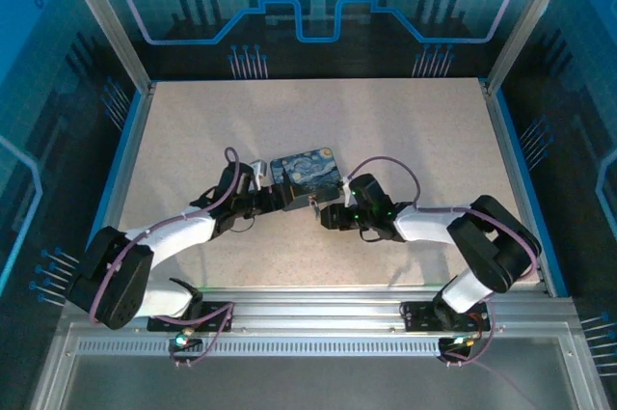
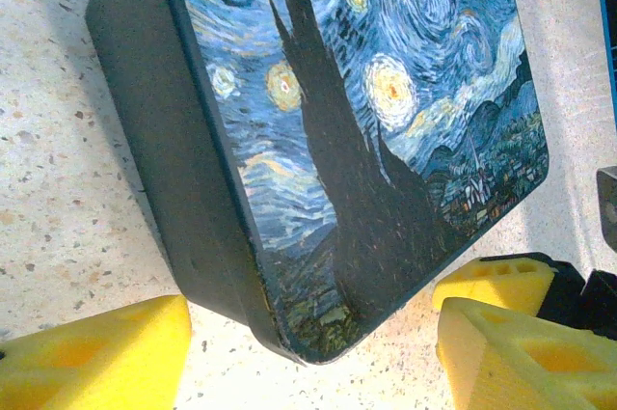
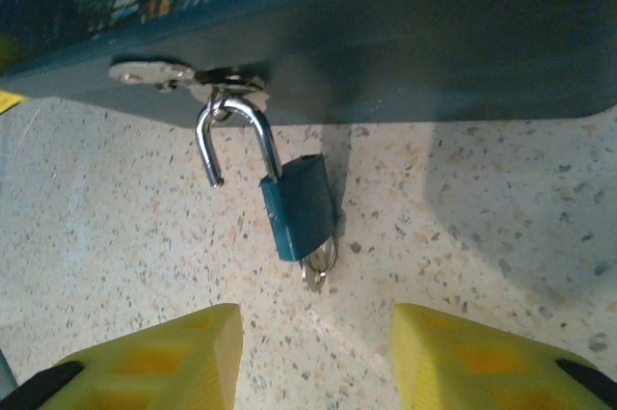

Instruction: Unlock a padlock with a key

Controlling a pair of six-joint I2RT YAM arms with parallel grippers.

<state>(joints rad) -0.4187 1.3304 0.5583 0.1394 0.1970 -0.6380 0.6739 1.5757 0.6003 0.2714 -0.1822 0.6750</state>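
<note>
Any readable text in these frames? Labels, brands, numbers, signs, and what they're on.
No text can be read in any view.
The box carries a swirling night-sky painting print with no words.
The padlock has a blue-green body, and no brand or number shows on the side in view.
The back wall has blue circuit and gear graphics but no lettering.

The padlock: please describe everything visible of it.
The padlock has a teal body and a silvery shackle. The shackle is open: one leg end hangs free, while its bend hooks through the metal hasp on the printed box's dark side. The body lies on the speckled table, with a metal ring at its base.
</note>
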